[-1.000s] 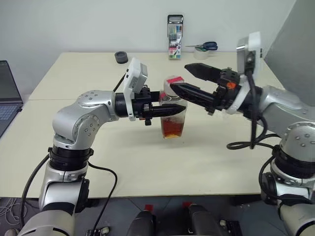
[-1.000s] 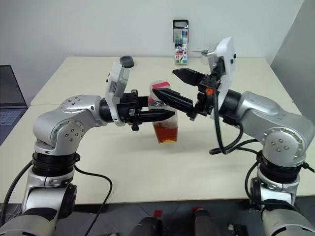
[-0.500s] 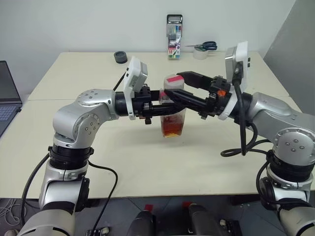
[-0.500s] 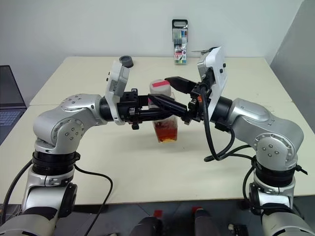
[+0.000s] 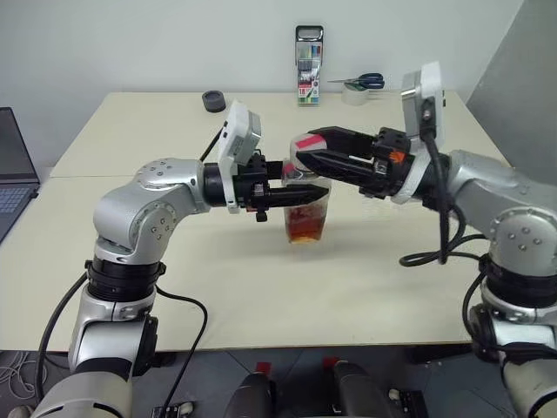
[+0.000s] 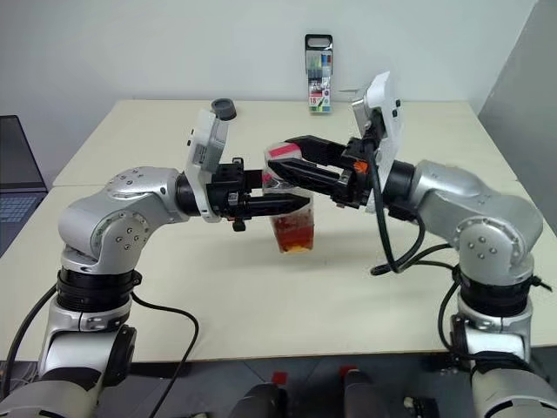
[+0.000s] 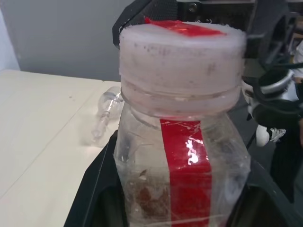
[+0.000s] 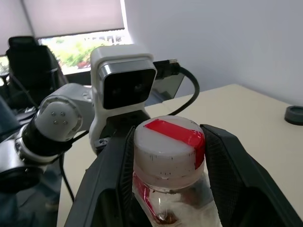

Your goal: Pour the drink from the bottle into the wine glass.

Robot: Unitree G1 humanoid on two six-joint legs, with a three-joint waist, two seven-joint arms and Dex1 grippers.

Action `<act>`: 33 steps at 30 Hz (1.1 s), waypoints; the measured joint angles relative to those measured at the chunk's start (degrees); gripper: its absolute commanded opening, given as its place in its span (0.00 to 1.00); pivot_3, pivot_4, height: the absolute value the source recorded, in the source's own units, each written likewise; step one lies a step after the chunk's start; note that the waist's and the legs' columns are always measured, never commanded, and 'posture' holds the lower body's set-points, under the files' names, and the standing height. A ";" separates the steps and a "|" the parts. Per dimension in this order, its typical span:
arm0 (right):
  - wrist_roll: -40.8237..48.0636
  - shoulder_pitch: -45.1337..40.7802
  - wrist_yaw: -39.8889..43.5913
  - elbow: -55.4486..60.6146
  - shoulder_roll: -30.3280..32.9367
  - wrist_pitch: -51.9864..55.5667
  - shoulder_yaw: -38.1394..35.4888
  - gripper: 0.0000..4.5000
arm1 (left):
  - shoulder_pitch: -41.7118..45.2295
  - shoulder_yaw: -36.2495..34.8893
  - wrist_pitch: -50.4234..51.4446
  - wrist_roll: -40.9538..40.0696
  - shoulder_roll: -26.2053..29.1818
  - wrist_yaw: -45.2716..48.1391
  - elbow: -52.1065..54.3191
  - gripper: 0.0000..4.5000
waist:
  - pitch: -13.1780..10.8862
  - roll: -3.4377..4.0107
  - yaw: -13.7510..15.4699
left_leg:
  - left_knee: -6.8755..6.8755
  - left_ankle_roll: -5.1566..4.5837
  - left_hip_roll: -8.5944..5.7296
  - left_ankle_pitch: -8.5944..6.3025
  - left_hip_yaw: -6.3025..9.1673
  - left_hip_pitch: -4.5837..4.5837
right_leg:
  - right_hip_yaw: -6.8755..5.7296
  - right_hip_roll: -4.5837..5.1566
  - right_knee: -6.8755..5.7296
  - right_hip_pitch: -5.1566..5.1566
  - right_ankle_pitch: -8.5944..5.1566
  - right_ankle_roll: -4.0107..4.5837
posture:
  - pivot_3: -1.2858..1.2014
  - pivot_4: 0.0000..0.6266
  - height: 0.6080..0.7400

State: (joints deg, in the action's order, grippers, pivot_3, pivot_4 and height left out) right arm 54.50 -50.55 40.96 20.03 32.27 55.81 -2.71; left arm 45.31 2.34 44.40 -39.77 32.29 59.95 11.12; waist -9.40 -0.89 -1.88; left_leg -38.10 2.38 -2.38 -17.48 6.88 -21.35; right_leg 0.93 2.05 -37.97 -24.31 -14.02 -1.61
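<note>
Head stereo pair looks fwd & down from above the arms, mid-distance – both eyes share the beige rectangular table [image 5: 174, 287], the small clear plastic bottle with red tape strip [image 6: 291, 205] and both arms. L wrist cam sits v. close to the bottle, facing its side. R wrist cam – also close – faces its whitish cap [image 8: 169, 142], left arm behind.

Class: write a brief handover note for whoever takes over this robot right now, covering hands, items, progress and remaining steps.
Left hand: shut on the bottle, held upright.
Right hand: shut on its cap.
Drink all in the bottle; wine glass on the table beyond it.
Done: bottle grasped.
Left: uncap, pour into the glass.
</note>
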 measured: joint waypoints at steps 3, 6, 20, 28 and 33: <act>-4.82 -4.08 14.96 -8.60 2.58 -6.02 4.87 0.40 | 0.10 0.34 0.07 -0.29 0.10 1.10 0.37 0.41 | 0.00 0.00 -0.12 | 0.02 -0.11 0.03 -0.06 -0.30 0.14 | 0.04 -0.07 -0.02 0.08 0.00 0.00 | 0.52 0.24 1.00; -10.52 -8.63 26.45 -18.04 1.20 -12.88 8.85 0.40 | 0.09 0.25 0.20 0.08 0.66 1.01 0.33 0.41 | -0.01 0.00 -0.38 | 0.05 -0.11 0.08 -0.06 -0.42 0.27 | 0.10 -0.06 -0.03 0.15 0.00 0.00 | 0.52 0.24 1.00; -5.58 0.09 22.40 -7.17 8.70 2.30 1.57 1.00 | -1.90 -0.44 1.38 -0.55 -0.67 -2.42 2.64 0.41 | -0.01 0.00 0.78 | -0.51 0.05 -0.05 -0.01 0.37 -0.52 | -0.07 0.26 0.02 -0.14 0.01 0.00 | 0.52 0.24 1.00; -2.02 2.51 -0.55 4.72 -0.95 4.35 -4.25 1.00 | -1.67 -0.29 0.28 -0.34 -1.54 -3.00 2.28 0.41 | -0.02 0.02 0.08 | -0.61 0.05 -0.01 -0.01 0.36 -0.43 | -0.09 0.16 -0.18 -0.11 0.01 0.01 | 0.52 0.24 1.00; -1.61 2.22 -8.65 5.85 -5.60 3.87 -4.17 1.00 | -0.44 -0.17 0.09 -0.12 -2.17 -2.98 1.13 0.41 | -0.02 0.03 0.13 | -0.63 0.05 -0.04 -0.01 0.36 -0.46 | -0.10 0.16 -0.15 -0.10 0.02 0.00 | 0.52 0.24 1.00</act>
State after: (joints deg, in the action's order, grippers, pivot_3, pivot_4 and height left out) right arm 52.89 -48.33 32.31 25.89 26.67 59.68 -6.88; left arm 44.87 2.18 44.49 -39.89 30.12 56.98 12.25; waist -9.42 -0.87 -1.75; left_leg -38.73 2.42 -2.42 -17.49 7.25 -21.81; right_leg 0.82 2.20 -38.12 -24.41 -14.00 -1.61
